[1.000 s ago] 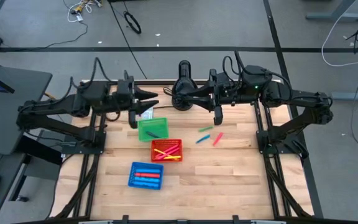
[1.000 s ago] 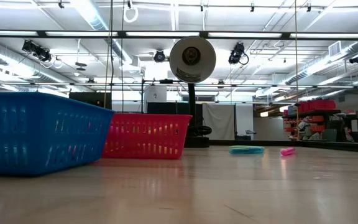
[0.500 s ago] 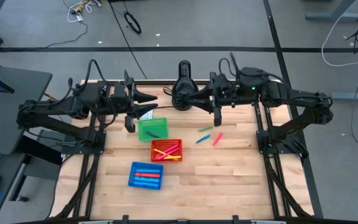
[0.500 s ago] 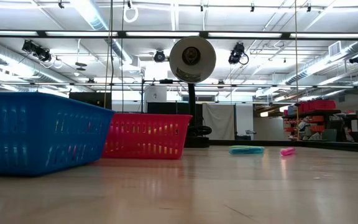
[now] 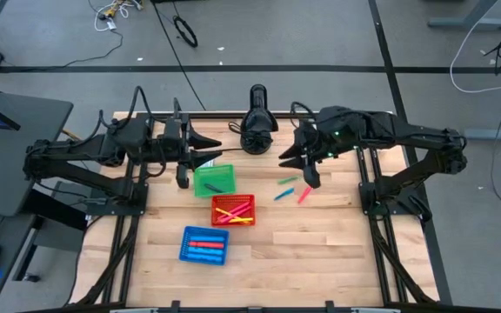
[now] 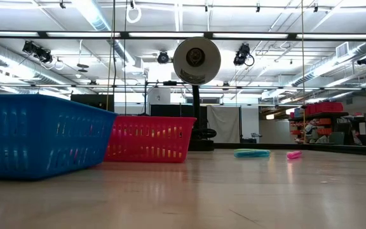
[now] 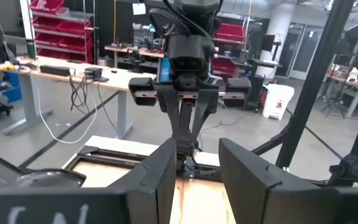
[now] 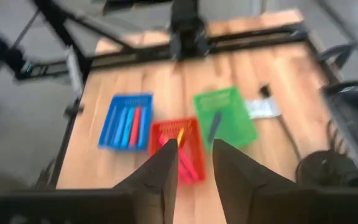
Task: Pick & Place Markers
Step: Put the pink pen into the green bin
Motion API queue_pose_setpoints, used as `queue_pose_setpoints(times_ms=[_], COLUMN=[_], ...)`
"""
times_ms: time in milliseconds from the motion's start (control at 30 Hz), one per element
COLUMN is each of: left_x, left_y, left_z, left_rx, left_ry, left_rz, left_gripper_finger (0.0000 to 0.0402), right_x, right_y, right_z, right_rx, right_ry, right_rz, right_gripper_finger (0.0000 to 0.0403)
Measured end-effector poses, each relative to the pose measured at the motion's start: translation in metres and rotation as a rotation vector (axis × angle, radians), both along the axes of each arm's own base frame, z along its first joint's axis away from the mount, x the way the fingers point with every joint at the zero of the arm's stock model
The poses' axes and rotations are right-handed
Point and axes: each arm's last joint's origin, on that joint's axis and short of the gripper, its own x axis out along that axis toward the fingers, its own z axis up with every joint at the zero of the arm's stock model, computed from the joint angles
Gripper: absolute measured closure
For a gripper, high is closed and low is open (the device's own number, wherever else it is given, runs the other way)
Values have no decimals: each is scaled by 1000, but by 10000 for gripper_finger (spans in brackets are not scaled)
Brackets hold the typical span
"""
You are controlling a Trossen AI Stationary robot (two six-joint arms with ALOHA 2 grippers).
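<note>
Wooden table (image 5: 320,235): loose markers (image 5: 292,189) are seen beside the red basket (image 5: 233,209). Right pincer (image 5: 307,176) is held above them, left pincer (image 5: 183,173) by the green basket (image 5: 212,180); both slightly parted, empty.

Overhead, table-level, two wrist views

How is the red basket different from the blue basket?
The red basket sits mid-table beside the green one; the blue basket sits apart, nearer the front edge. Red holds yellow and pink markers; blue holds blue ones and a red one. Both are rectangular plastic baskets standing upright.
</note>
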Motion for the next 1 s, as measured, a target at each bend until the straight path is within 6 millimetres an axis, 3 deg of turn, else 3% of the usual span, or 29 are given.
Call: queue_pose_setpoints(times_ms=[200,467,800,1000], left_x=[0,0,0,0], left_y=[0,0,0,0], left_z=[-2,-1,-1,-2], left_rx=[-30,-30,-35,-56], left_ry=[15,13,12,11], left_rz=[0,0,-1,-1], left_gripper_finger=[275,275,275,275], right_x=[-13,-30,-37,-32], right_y=[3,4,10,14], right_z=[-13,-27,-31,-35], right_rx=[3,-120,-387,-440], right_ry=[175,367,434,445], right_rz=[131,274,464,523], right_gripper_finger=[300,300,300,291])
